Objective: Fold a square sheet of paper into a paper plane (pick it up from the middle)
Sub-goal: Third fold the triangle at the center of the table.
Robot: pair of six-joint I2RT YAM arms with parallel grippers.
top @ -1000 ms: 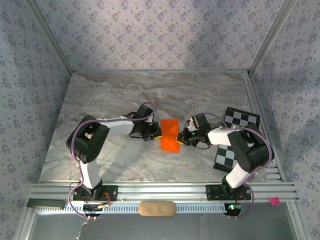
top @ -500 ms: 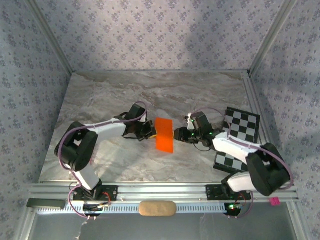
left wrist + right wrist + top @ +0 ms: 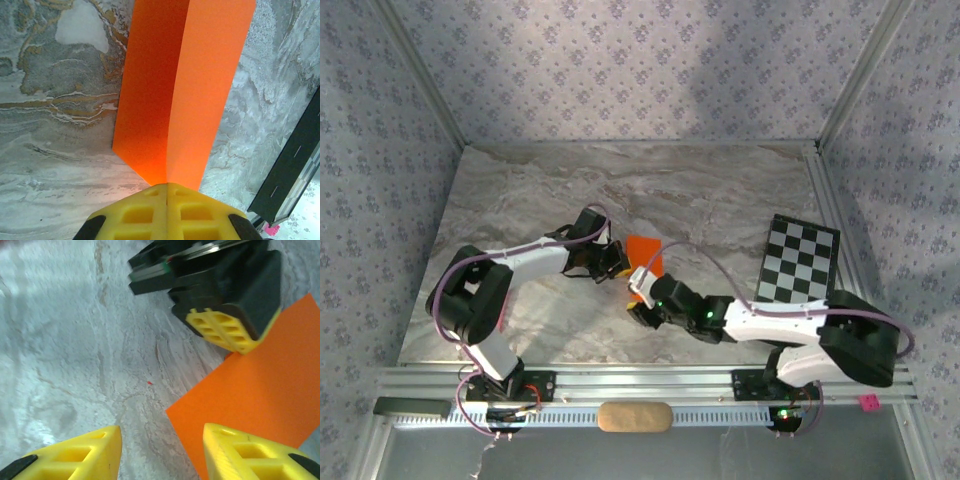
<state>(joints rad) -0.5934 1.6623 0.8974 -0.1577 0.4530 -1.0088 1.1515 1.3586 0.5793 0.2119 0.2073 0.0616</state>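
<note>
On the marble surface (image 3: 520, 200), the biggest change was the right arm (image 3: 770, 320). A second before, it reached in from the right side. Now it had swung low across the front, so the checkerboard card (image 3: 800, 260) was easy to see.

The square sheet of paper (image 3: 645, 252) was folded along its middle. It sat near the middle of the surface and had moved a little back and to the left. I could not tell if it touched the surface.

The right claw (image 3: 162, 445) had let go of the paper's edge. Its fingers were spread apart with nothing between them, just beside the near corner of the sheet. The left claw (image 3: 166, 189) stayed clenched on the end of the crease.

So one claw now held the sheet alone. The right claw looked ready to grab a new spot for the next fold. The plane was far from done.
</note>
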